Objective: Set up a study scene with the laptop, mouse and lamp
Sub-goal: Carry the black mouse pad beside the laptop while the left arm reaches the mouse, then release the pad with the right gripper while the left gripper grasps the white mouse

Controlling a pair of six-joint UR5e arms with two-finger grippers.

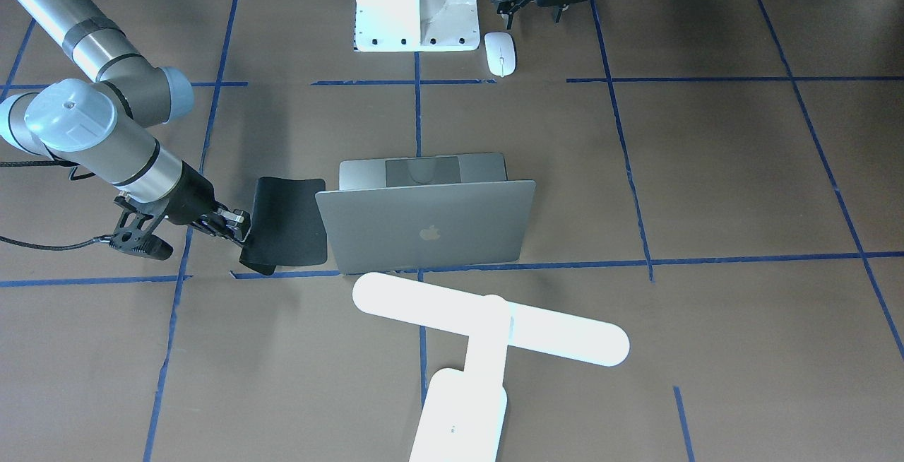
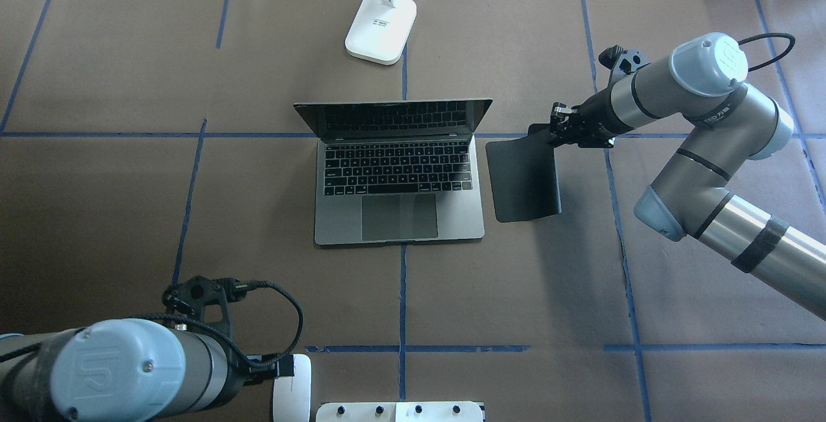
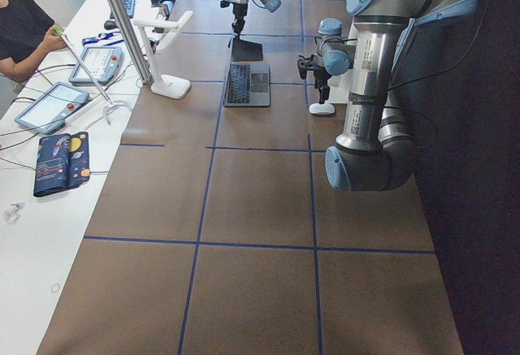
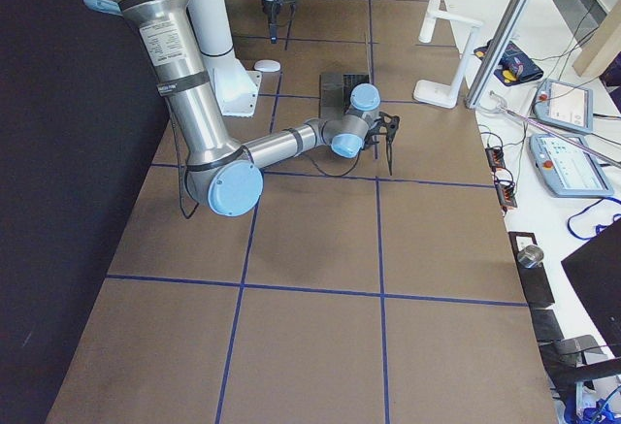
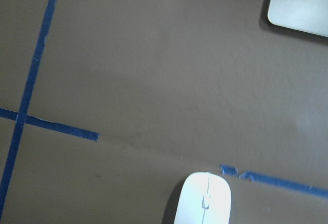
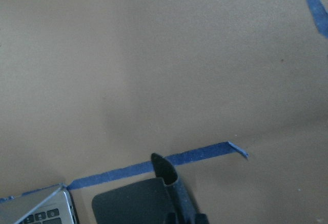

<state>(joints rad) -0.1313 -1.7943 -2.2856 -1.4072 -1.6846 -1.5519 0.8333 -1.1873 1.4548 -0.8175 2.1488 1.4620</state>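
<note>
The open grey laptop [image 1: 427, 229] [image 2: 399, 170] stands at the table's middle, keyboard toward the robot. The white mouse [image 1: 500, 53] [image 5: 205, 203] lies beside the robot's pedestal. My left gripper [image 1: 531, 17] hovers just above and beside the mouse and looks open and empty. The white T-shaped lamp [image 1: 494, 324] [image 2: 381, 28] stands behind the laptop's lid. My right gripper [image 1: 244, 227] [image 2: 554, 130] is shut on the far corner of a black mat [image 1: 286, 222] [image 2: 524, 180] right of the laptop, and the mat is tilted up at that corner.
The white bolted pedestal [image 1: 417, 6] stands next to the mouse. Blue tape lines [image 2: 401, 293] cross the brown table. A side bench with tablets [image 3: 53, 103] and an operator [image 3: 20, 26] runs along the far edge.
</note>
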